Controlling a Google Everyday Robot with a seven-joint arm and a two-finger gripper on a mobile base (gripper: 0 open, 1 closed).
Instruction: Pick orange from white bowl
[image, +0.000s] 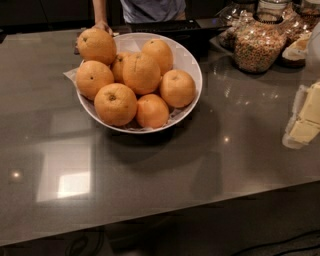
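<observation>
At upper centre of the frame, the orange (141, 73) sits atop the other oranges (115, 104) in the white bowl (193, 64) on the grey counter (150, 170). The gripper (302, 125) hangs at the right edge, well apart from the bowl; how open it is cannot be told.

Orange (141, 73) in white bowl (192, 65), tool (304, 120) rightward
</observation>
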